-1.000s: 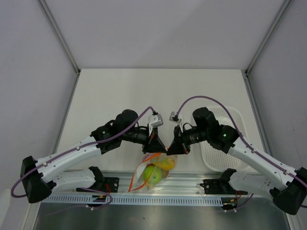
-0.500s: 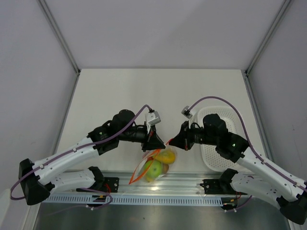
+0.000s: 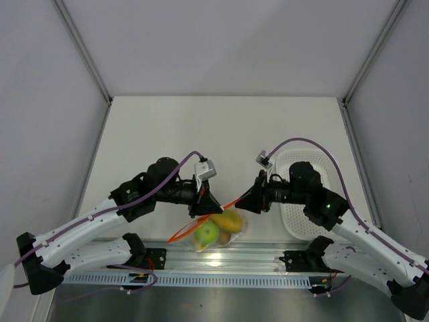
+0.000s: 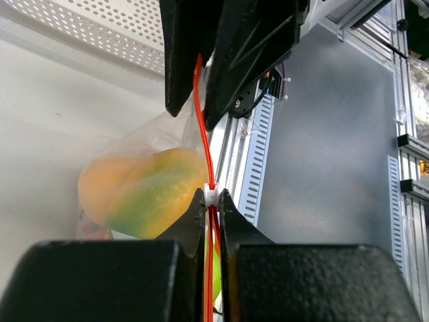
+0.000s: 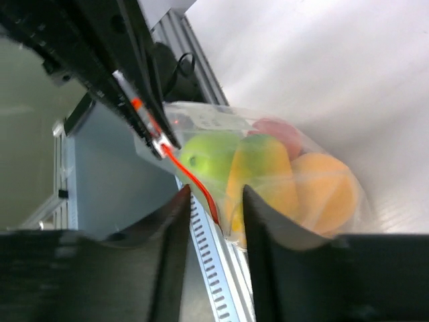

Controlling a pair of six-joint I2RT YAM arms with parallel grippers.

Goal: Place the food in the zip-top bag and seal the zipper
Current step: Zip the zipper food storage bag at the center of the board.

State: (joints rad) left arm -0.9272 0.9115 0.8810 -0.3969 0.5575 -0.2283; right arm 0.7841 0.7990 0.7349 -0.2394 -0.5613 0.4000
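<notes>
Left jaws slid left along the zipper point(image 4: 206, 144), clamped on it, right jaws opening around its far end.

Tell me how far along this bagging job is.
Done: the green, yellow and orange toy fruits sit inside the clear plastic zip-top bag. In hand: the left gripper has jaws shut on the orange-red zipper strip, the right gripper's jaws are opening around it. Left: finishing the seal, then letting go.

2 white-and-black arms point(image 3: 87, 225), purple cables point(image 3: 298, 139)
</notes>
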